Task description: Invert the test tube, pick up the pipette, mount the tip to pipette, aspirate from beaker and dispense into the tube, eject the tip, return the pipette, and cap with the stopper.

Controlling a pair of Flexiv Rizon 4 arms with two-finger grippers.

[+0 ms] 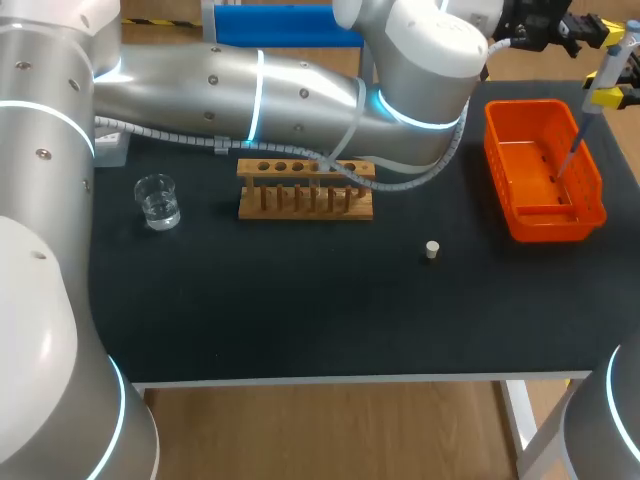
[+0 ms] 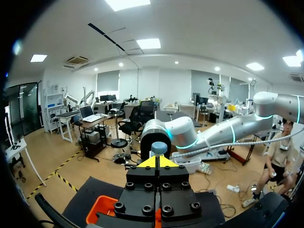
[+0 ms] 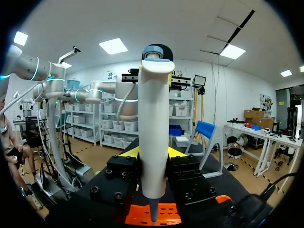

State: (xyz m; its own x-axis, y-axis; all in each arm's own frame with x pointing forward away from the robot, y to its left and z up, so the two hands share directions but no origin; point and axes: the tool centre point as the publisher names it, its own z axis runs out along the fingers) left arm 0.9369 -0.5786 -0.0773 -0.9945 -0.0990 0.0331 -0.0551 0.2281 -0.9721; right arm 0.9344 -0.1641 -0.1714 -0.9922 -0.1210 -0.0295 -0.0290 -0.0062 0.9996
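Note:
My right gripper [image 1: 612,95] [image 3: 153,154] is shut on the white pipette [image 1: 608,68] [image 3: 154,128] and holds it upright over the orange tray [image 1: 520,215] [image 3: 137,216]. The pipette's thin tip [image 1: 570,155] points down into the tray. My left arm reaches across the table's back, and its shut gripper [image 1: 598,28] [image 2: 156,162] sits right at the pipette's blue plunger button [image 2: 159,148] [image 3: 154,51]. The wooden tube rack [image 1: 305,188] stands mid-table, the beaker [image 1: 157,200] of clear liquid to its left and the small white stopper [image 1: 432,249] to its right. I cannot make out the test tube.
The left arm's long silver links [image 1: 300,95] span the back of the table above the rack. The black mat [image 1: 300,320] stretches in front of the rack to the table's front edge. The orange tray [image 2: 102,209] lies at the far right.

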